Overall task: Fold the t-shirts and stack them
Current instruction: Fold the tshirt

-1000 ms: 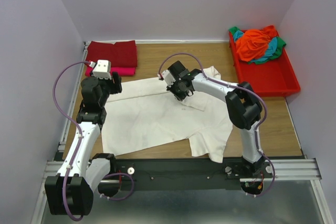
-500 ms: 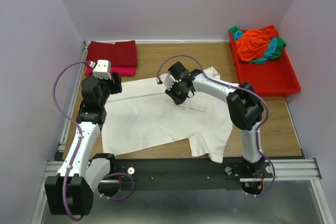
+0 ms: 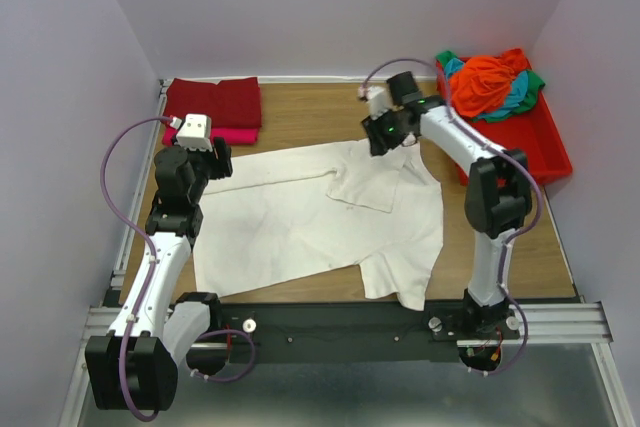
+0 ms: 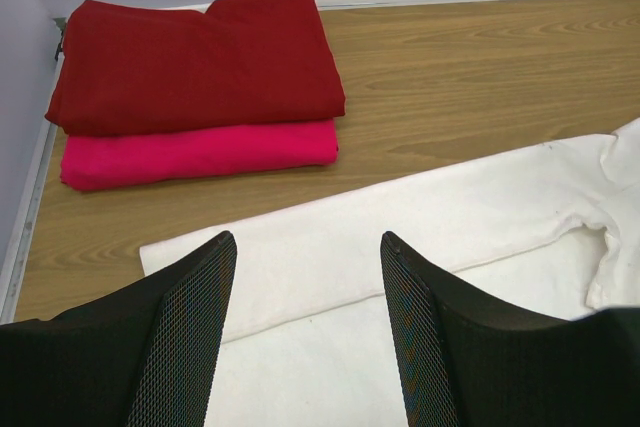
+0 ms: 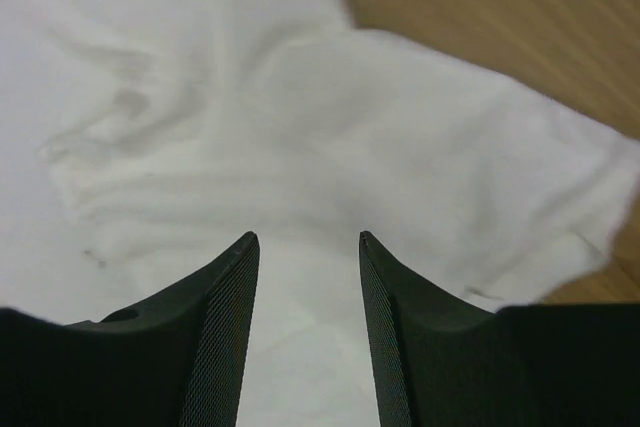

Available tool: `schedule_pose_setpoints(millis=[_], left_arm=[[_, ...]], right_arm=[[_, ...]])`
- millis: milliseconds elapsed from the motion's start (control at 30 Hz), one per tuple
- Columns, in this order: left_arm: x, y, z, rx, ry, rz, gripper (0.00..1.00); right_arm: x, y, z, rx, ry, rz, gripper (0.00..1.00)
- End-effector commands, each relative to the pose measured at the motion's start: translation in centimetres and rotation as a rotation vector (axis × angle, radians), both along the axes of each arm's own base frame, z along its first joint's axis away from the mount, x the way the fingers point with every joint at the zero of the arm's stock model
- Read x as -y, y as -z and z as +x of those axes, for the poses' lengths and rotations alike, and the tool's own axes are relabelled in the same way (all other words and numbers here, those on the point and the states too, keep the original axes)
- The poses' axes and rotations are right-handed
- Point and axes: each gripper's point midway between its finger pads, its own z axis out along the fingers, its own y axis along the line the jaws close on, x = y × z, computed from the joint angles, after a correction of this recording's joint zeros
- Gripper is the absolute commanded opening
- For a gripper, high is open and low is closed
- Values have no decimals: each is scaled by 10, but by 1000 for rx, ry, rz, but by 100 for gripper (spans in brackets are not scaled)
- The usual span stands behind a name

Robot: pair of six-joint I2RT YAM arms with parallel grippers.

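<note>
On the middle of the wooden table the cream-white shirt lay spread mostly flat, with one flap turned in over its body and a sleeve trailing toward the near edge. The right gripper hung above the far right corner of that shirt, its fingers moderately apart with only white cloth beneath them and nothing between them. The left gripper hovered over the shirt's far left edge, its fingers spread wide and empty.

At the far left corner a folded dark red shirt sat on a folded pink shirt, the start of the stack. The orange shirt lay bunched with teal and green ones in the red tray at the far right.

The step in hand seemed to be folding the white shirt, with the folding only partly done. The next move likely called for each gripper to come down onto an edge or sleeve, pinch a single layer, and carry it across without dragging the rest out of line.
</note>
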Motion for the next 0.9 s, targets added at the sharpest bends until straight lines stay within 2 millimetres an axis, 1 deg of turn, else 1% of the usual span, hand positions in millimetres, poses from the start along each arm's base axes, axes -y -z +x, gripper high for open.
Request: schedule_pose_setpoints(millis=[0, 33, 100, 133, 167, 233, 333, 467, 500, 567, 600, 800, 867], left_arm=[[7, -5, -1, 24, 34, -8, 68], [7, -5, -1, 26, 32, -9, 68], [7, -5, 0, 26, 34, -9, 68], [7, -5, 0, 26, 32, -10, 67], [7, -4, 0, 24, 32, -10, 68], [7, -4, 0, 22, 32, -10, 67], [7, -3, 0, 20, 31, -9, 68], [7, -1, 1, 13, 29, -10, 68], [7, 0, 1, 10, 29, -10, 68], [7, 0, 2, 10, 32, -10, 68], [7, 1, 2, 9, 31, -10, 68], [7, 4, 3, -2, 32, -8, 67], [7, 6, 3, -6, 32, -8, 68]], right_arm=[[65, -26, 48, -20, 263, 161, 51], [89, -21, 63, -31, 329, 177, 51], [105, -15, 75, -56, 389, 208, 51], [121, 0, 82, -86, 432, 213, 50], [126, -7, 87, -75, 443, 229, 50], [135, 2, 98, -95, 471, 254, 49], [134, 16, 108, -121, 483, 273, 47], [128, 31, 111, -166, 482, 302, 47], [127, 38, 111, -182, 485, 301, 47], [127, 43, 113, -184, 488, 299, 46], [126, 48, 113, -198, 489, 300, 46], [121, 51, 116, -212, 480, 328, 44], [121, 51, 120, -208, 480, 331, 42]])
